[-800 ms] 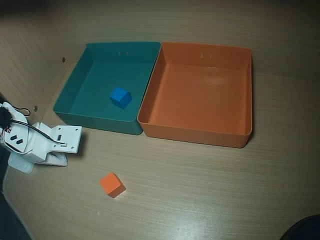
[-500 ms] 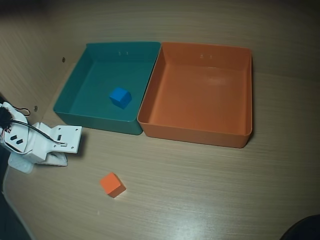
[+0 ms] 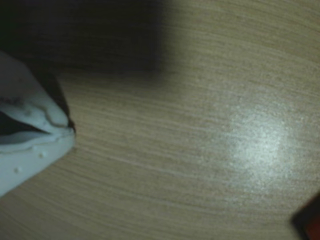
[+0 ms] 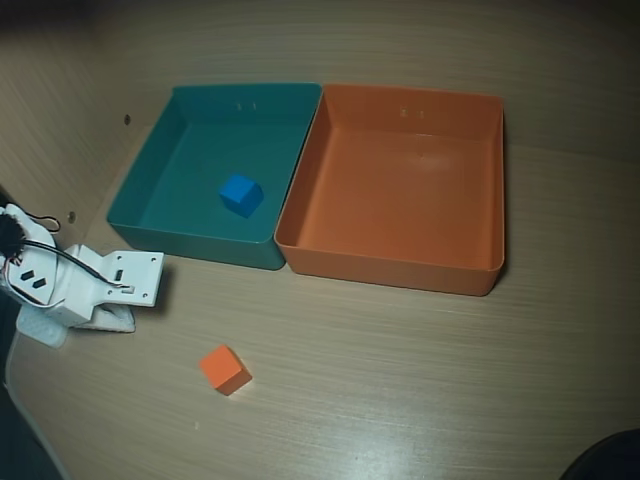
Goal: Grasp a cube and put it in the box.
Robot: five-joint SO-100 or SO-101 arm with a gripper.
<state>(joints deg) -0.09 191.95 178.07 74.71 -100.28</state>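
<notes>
Gripper [image 3: 70,131]: white, fingertips look pressed together in wrist view, holding nothing; we see it low over bare table [image 4: 420,380].
Orange cube [image 4: 224,369]: on table, near arm, outside trays.
Orange tray [image 4: 400,275]: empty, touching teal tray [image 4: 190,245] w/ blue cube [image 4: 241,195].
Writing: none we can read.

We see a light wooden table [image 4: 420,380] with fine grain running across it, filling nearly the whole overhead view. Its far edge falls into shadow, and a dark patch sits at the bottom right corner. In the wrist view the same wood [image 3: 165,150] carries a soft white glare of lamp light, and deep shadow covers the upper left.
</notes>
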